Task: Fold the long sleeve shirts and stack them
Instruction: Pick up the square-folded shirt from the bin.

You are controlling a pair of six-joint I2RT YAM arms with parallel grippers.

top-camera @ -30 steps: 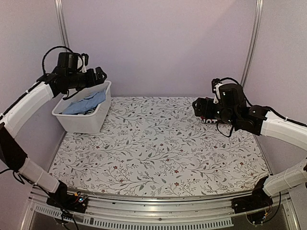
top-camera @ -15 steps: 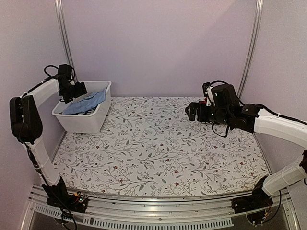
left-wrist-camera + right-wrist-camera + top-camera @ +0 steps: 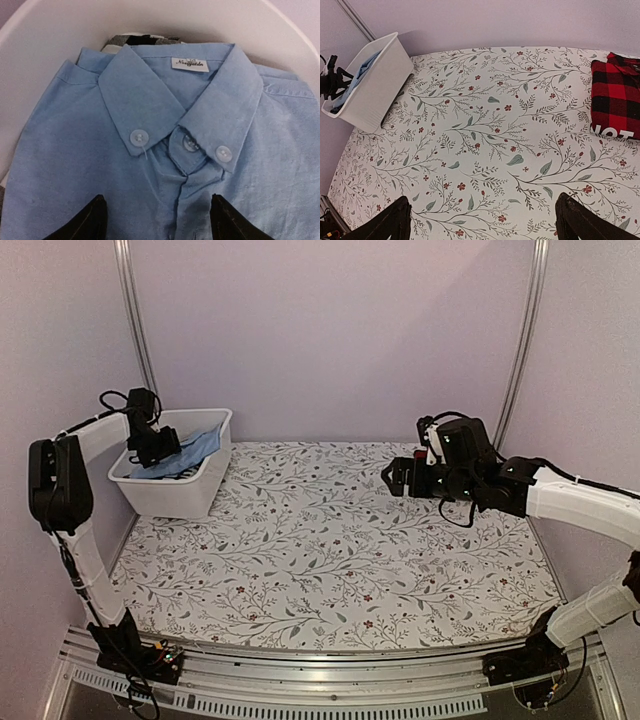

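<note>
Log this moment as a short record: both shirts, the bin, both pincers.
blue shirt: in the white bin, front up, collar buttoned
plaid shirt: flat on the table, on the side opposite the bin, partly out of frame
left pincer: open, over the blue shirt's front; contact unclear
right pincer: open, empty, above bare table
stack: none yet; the shirts lie apart

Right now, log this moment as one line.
left gripper: open, over blue shirt in bin | right gripper: open, above table | plaid shirt: on table
</note>
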